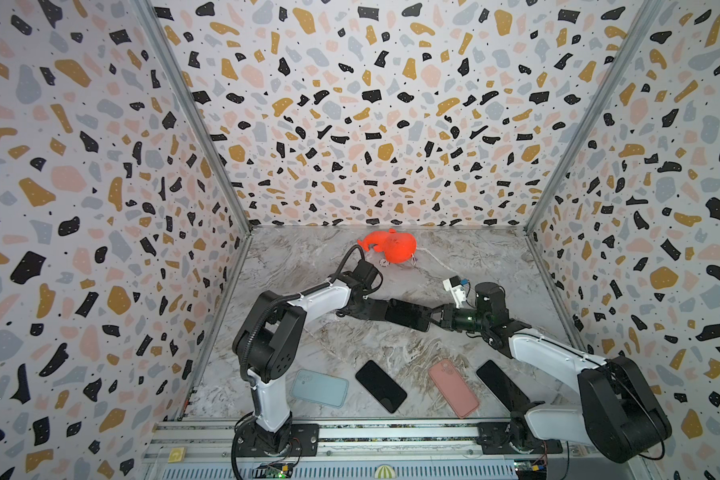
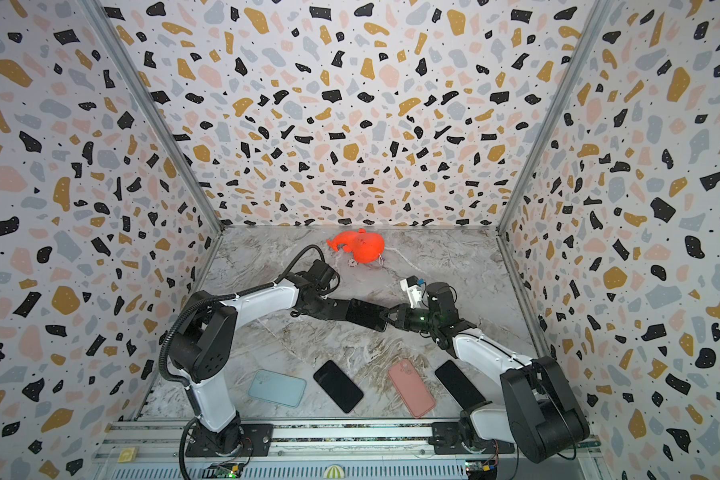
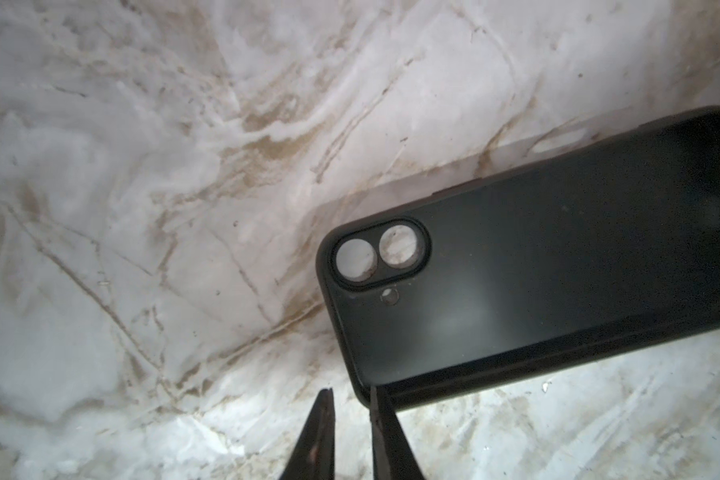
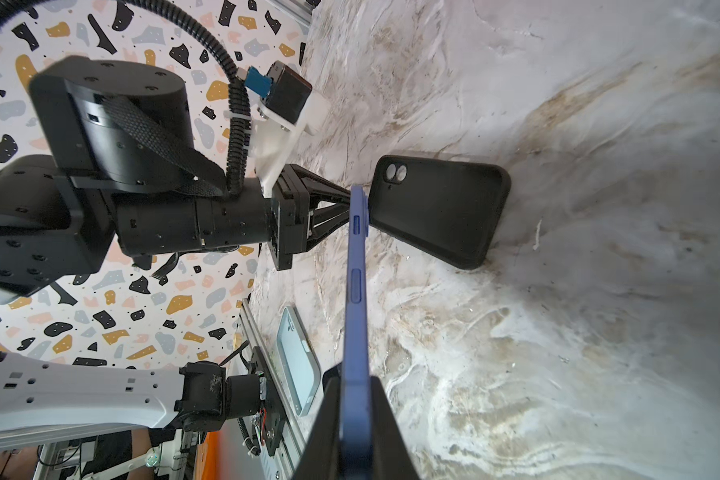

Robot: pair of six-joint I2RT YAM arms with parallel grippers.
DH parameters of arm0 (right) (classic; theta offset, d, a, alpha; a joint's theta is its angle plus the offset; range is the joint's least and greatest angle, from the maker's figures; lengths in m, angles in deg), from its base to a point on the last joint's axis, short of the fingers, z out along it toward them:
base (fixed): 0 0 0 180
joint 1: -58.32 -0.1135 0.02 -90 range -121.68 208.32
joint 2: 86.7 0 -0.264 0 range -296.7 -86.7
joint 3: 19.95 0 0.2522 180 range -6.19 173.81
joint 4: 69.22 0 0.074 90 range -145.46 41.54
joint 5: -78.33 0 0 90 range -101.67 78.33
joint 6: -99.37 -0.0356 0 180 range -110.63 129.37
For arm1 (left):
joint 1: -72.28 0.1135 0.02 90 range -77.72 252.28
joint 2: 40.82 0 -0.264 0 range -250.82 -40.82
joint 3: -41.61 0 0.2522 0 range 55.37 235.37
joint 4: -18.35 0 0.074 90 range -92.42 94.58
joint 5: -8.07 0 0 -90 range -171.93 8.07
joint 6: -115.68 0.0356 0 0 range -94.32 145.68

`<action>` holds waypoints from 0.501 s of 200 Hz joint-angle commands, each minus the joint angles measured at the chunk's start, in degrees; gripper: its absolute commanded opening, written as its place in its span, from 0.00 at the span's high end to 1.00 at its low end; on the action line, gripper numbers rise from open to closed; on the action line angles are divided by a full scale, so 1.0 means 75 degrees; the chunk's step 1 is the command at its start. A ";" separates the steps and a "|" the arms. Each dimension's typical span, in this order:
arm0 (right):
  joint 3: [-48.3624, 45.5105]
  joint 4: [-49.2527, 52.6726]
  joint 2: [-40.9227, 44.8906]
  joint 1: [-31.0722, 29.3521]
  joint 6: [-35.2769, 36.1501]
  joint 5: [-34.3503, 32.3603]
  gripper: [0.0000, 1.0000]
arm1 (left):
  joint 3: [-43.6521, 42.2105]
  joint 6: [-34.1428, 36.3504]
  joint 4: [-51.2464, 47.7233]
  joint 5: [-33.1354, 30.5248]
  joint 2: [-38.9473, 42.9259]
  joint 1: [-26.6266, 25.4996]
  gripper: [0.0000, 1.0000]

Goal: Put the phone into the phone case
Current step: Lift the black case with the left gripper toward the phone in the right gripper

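Note:
An empty black phone case point(image 3: 537, 266) lies mid-table, and marble shows through its camera holes. My left gripper point(image 3: 350, 390) is open by a narrow gap with nothing in it. One of its fingertips point(image 3: 377, 399) is at the case's corner across from the camera holes, at the same end. My right gripper point(image 4: 356, 382) is shut on a blue phone point(image 4: 356, 291), held edge-on. The phone's far end reaches the left gripper point(image 4: 348, 203) beside the case point(image 4: 437, 212). In both top views the left gripper point(image 1: 385, 311) point(image 2: 348, 309) and right gripper point(image 1: 429, 318) point(image 2: 385, 318) meet over one dark shape.
Along the front lie a light blue case point(image 1: 319, 387), a black phone point(image 1: 381, 385), a pink case point(image 1: 453, 387) and a second black phone point(image 1: 501, 384). An orange soft toy point(image 1: 389, 245) sits at the back. Patterned walls enclose three sides, and a metal rail point(image 1: 350, 432) runs along the front.

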 commanded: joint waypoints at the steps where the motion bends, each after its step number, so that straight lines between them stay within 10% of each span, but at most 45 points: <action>1: 0.0385 -0.0139 0.0099 0.0020 0.0156 0.0106 1.00 | 0.0136 -0.0203 0.0121 -0.0165 -0.0162 -0.0018 0.81; 100: 0.0291 -0.0081 0.0289 0.0042 0.0229 0.0028 1.00 | 0.0195 -0.0273 0.0270 0.0059 -0.0601 -0.0018 0.85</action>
